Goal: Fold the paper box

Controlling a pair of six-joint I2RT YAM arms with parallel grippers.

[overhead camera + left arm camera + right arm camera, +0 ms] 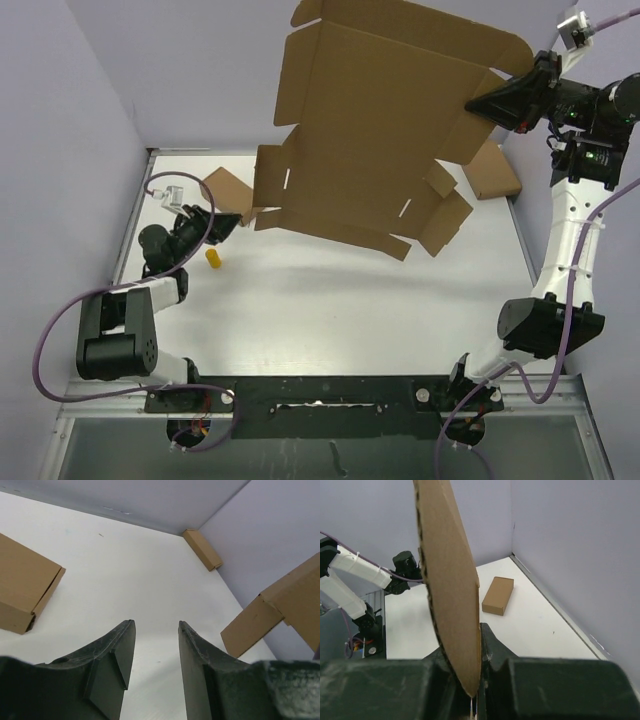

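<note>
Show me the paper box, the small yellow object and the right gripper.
paper box (pixel 370 130), top view, centre of main panel.
small yellow object (pixel 213 259), top view, its middle.
right gripper (pixel 482 101), top view, between fingertips.

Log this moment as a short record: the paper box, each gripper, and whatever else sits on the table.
paper box: open flat sheet, off the table, tilted in the air
right gripper: raised high, shut on one edge of the paper box
left gripper: low over the table, jaws apart, nothing between them
left small box: on the table, partly hidden behind the sheet
right small box: on the table by the right wall
yellow object: small, on the table near the left gripper
folding: no walls formed yet
</note>
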